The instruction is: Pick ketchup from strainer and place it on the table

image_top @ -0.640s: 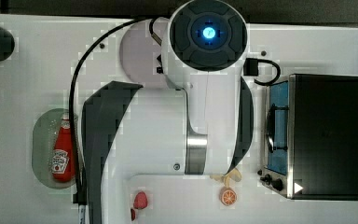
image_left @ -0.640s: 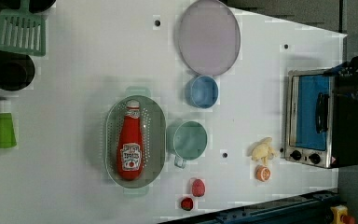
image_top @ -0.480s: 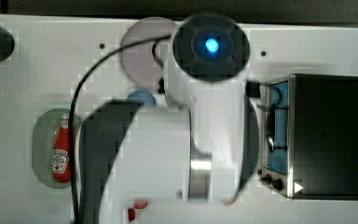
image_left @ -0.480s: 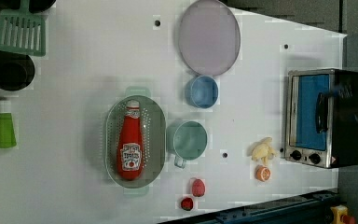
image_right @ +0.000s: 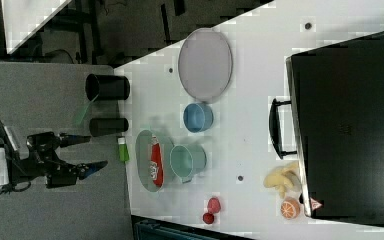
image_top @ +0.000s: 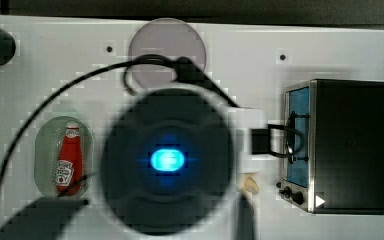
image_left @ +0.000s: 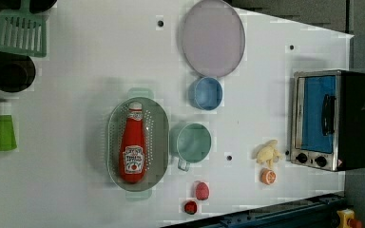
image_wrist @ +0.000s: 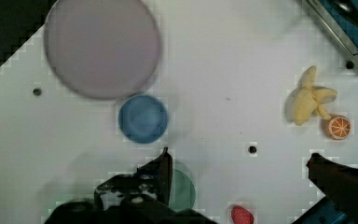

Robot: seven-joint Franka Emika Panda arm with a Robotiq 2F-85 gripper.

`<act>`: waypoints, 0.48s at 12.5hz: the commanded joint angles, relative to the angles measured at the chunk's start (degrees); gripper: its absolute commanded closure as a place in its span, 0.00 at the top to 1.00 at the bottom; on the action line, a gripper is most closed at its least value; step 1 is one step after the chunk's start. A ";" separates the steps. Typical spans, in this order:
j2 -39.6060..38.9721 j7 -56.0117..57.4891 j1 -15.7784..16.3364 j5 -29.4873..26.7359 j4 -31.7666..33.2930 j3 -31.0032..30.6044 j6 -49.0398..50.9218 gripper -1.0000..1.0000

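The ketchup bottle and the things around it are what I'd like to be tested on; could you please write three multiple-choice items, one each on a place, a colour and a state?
1. Where is the ketchup bottle?
A. lying in the pale green strainer
B. standing on the lilac plate
C. inside the toaster oven

2. What colour is the small bowl between the lilac plate and the green cup in the left view?
A. red
B. blue
C. black

3. In the right view, how do the jaws of the gripper stand?
A. shut on the ketchup bottle
B. shut on a strawberry
C. open, holding nothing

Answers:
1 A, the bottle lies lengthwise inside the perforated basin.
2 B, the bowl is plainly blue.
3 C, the two fingers are spread apart, off the white table and away from the bottle.
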State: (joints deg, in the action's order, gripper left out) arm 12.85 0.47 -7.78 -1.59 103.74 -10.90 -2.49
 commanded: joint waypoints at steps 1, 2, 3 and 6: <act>-4.62 -2.57 2.60 -0.35 1.16 -8.54 -0.68 1.00; -5.19 -2.57 2.91 -0.33 1.16 -11.55 -1.34 1.00; -5.83 -2.59 3.06 -0.32 1.17 -14.60 -2.49 1.00; -8.77 -2.67 3.28 -0.30 1.57 -23.02 -6.24 1.00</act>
State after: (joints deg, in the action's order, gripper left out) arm 2.24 -0.18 -5.50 -2.10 105.02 -33.40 -7.76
